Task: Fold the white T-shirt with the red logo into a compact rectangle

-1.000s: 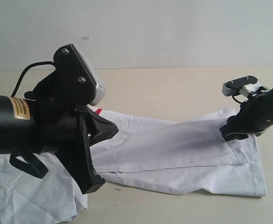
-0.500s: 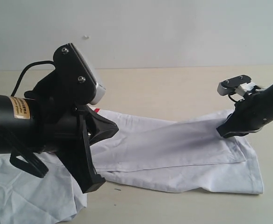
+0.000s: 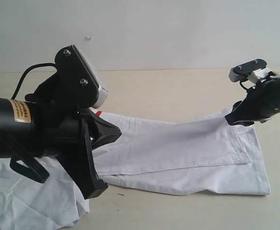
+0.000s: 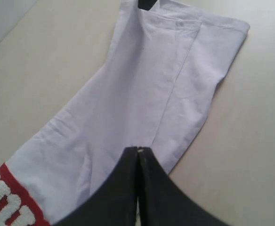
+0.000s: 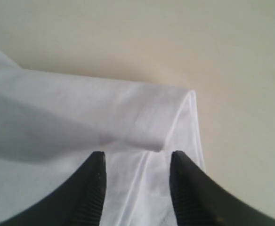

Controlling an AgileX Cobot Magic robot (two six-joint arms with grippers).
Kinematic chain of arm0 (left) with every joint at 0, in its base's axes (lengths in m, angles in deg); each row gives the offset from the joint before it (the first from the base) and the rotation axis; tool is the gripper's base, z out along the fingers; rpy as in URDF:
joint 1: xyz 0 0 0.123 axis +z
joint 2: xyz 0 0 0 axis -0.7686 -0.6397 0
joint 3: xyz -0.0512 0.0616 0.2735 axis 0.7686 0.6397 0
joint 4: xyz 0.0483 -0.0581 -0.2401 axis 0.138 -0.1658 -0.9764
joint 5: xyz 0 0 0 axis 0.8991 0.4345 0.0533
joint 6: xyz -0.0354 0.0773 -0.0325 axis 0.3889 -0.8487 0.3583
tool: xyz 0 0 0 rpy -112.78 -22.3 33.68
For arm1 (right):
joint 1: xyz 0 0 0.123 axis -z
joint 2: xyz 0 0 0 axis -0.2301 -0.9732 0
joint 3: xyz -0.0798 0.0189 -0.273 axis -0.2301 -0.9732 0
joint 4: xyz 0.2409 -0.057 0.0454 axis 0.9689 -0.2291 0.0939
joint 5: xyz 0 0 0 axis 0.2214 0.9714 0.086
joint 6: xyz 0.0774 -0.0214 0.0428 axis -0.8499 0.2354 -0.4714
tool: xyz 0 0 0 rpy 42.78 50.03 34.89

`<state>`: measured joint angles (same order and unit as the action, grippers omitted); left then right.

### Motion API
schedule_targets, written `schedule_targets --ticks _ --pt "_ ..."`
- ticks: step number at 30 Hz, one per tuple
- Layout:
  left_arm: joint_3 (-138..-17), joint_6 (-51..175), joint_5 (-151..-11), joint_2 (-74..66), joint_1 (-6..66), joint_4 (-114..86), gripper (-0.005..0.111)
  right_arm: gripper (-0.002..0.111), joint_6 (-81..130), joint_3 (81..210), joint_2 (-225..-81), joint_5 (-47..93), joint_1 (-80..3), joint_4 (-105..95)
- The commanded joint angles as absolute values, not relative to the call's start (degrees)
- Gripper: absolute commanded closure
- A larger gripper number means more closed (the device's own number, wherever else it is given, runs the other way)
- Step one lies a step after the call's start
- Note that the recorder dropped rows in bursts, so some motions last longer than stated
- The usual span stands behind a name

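The white T-shirt lies stretched across the tan table, one long flap folded over its right half. My left gripper is shut, its tips hovering well above the T-shirt, holding nothing. Beside it shows one end of the red logo with fuzzy white letters; a sliver of the red logo peeks out behind the left arm. My right gripper hovers open just above the folded hem corner of the T-shirt, holding nothing.
Bare tan table runs behind the shirt up to a pale wall. More loose white cloth bunches at the front left under the left arm, which hides much of the shirt's left half.
My right gripper has risen off the flap's far corner and drawn slightly back, leaving the cloth lying flat. The shirt's right edge slid a little leftward. The left arm has not moved.
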<state>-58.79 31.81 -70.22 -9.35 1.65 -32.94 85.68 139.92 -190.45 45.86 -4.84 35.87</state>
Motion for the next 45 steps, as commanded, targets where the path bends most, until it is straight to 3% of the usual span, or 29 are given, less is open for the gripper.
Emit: schedule_targets --ticks 1,9,20,26,28,30,32,35,39,45 --pt "-58.7 32.07 -70.45 -9.01 1.75 -33.25 0.107 0.064 85.41 139.93 -191.04 46.69 -4.67 38.25" --pt "-58.7 32.07 -70.28 -9.01 1.75 -33.25 0.107 0.064 88.05 145.33 -196.8 52.11 -4.67 41.28" --pt "-58.7 32.07 -70.3 -9.13 1.75 -33.25 0.107 0.065 90.01 145.75 -197.1 44.32 -4.67 39.63" --pt "-58.7 32.07 -70.3 -9.46 1.75 -33.25 0.107 0.065 100.28 145.75 -198.35 51.65 -4.67 50.27" --pt "-58.7 32.07 -70.3 -9.46 1.75 -33.25 0.107 0.069 98.72 145.75 -198.57 51.37 -4.67 48.79" --pt "-58.7 32.07 -70.09 -9.46 1.75 -33.25 0.107 0.095 97.46 145.75 -198.04 52.28 -4.67 46.1" --pt "-58.7 32.07 -70.09 -9.46 1.75 -33.25 0.107 0.108 96.33 145.75 -196.38 54.16 -4.67 44.17" --pt "-58.7 31.96 -70.12 -9.46 1.75 -33.25 0.107 0.108 85.58 145.75 -192.18 57.0 -4.67 35.69" --pt "-58.7 31.96 -69.71 -9.46 1.75 -33.25 0.107 0.108 55.58 145.75 -186.14 66.2 -4.67 9.16" --pt "-58.7 31.96 -69.18 -9.46 1.75 -33.25 0.107 0.108 54.84 145.75 -184.42 73.28 -4.67 9.58"
